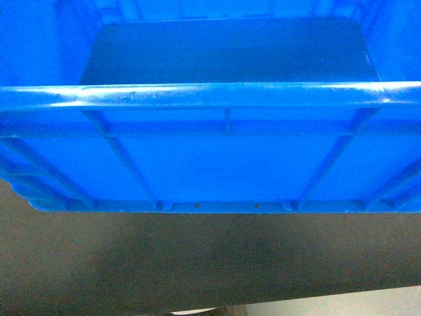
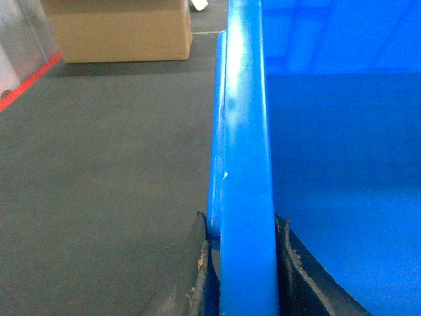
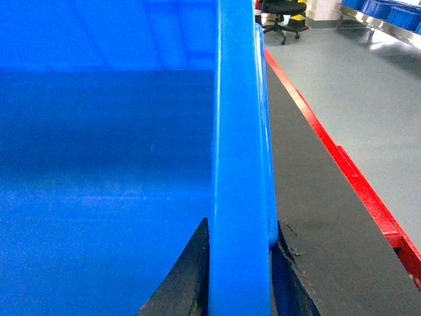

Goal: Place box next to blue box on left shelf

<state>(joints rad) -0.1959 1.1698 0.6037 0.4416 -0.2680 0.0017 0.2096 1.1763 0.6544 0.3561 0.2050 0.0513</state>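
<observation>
At six o'clock in each wrist view, a thick flat rim is clamped between dark pads: the left hand (image 2: 241, 270) grips one side wall and the right hand (image 3: 238, 270) the opposite wall of the large bright-blue open-topped plastic crate (image 1: 230, 164). From the head view, the crate is held clear above the dark grey surface (image 1: 197, 263). A brown cardboard box (image 2: 118, 29) lies at eleven o'clock. Lifting is judged done; no shelf or second blue box is seen beside it, so carrying and placing remain.
</observation>
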